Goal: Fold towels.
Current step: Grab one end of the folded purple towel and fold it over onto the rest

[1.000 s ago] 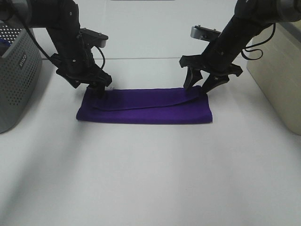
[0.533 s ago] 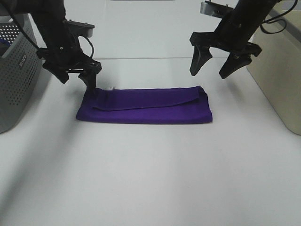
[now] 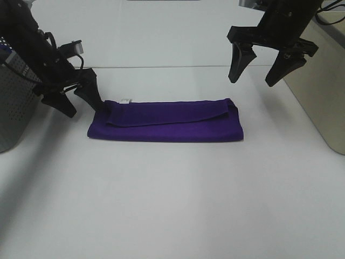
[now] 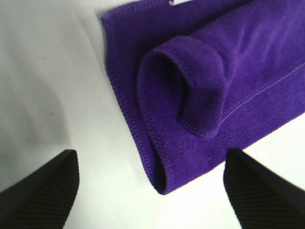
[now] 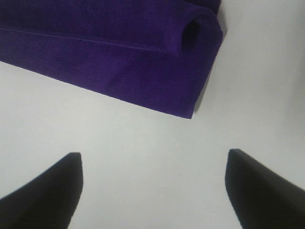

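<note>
The deep purple towel (image 3: pixel 167 121) lies folded into a long band on the white table, with a small white tag (image 3: pixel 126 100) at its far left edge. My left gripper (image 3: pixel 83 104) is open and empty, low beside the towel's left end. That end shows in the left wrist view (image 4: pixel 200 90). My right gripper (image 3: pixel 254 80) is open and empty, raised above and behind the towel's right end. That end shows in the right wrist view (image 5: pixel 119 52).
A grey perforated basket (image 3: pixel 16 102) stands at the left edge of the table. A beige bin (image 3: pixel 323 91) stands at the right edge. The white table (image 3: pixel 172 205) stretches in front of the towel.
Both grippers have let go of the towel's far edge. The left one moved out to the left and stayed low. The right one rose and moved back to the right. The towel stayed folded.
</note>
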Available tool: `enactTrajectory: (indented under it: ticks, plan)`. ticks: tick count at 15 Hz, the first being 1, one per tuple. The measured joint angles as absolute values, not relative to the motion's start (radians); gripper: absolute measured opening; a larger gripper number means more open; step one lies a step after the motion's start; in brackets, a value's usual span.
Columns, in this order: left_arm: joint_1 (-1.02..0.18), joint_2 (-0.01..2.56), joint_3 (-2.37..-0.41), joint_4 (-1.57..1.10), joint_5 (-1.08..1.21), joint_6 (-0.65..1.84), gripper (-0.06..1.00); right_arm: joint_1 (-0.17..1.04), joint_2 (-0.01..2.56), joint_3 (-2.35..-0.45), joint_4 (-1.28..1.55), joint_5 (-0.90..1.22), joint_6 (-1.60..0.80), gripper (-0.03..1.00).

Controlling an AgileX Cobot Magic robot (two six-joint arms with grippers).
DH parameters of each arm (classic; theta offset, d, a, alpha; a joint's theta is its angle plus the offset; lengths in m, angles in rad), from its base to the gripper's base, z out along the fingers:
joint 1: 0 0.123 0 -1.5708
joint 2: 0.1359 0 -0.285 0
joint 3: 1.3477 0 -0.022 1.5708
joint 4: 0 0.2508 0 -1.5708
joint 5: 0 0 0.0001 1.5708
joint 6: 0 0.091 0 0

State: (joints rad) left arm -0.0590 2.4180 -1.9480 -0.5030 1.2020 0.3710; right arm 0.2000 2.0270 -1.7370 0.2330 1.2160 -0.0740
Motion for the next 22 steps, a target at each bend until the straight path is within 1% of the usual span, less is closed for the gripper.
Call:
enactTrajectory:
  ticks: [4,5,13,15,18,19,20,21,22]
  plan:
    - [-0.053,2.458,-1.948,-0.508,1.182,0.374,0.76,0.200,2.026,-1.737,0.233,1.216,-0.070,0.80]
    - [-0.053,2.461,-1.948,-0.511,1.167,0.339,0.76,0.200,2.026,-1.737,0.233,1.216,-0.070,0.80]
    - [-0.053,2.500,-1.966,-0.599,1.230,0.288,0.76,0.200,2.026,-1.737,0.233,1.216,-0.070,0.80]
    - [-0.072,2.509,-1.966,-0.627,1.226,0.281,0.75,0.200,2.026,-1.737,0.233,1.216,-0.070,0.80]
    - [-0.142,2.527,-1.972,-0.696,1.191,0.277,0.74,0.200,2.026,-1.737,0.233,1.216,-0.070,0.80]
    - [-0.170,2.531,-1.973,-0.709,1.166,0.272,0.72,0.200,2.026,-1.737,0.233,1.216,-0.070,0.80]
    - [-0.188,2.533,-1.973,-0.710,1.138,0.256,0.65,0.200,2.026,-1.737,0.233,1.216,-0.070,0.80]
    - [-0.195,2.536,-1.973,-0.699,1.119,0.246,0.55,0.200,2.026,-1.737,0.233,1.216,-0.070,0.80]
    - [-0.196,2.540,-1.973,-0.680,1.112,0.243,0.38,0.200,2.026,-1.737,0.233,1.216,-0.070,0.80]
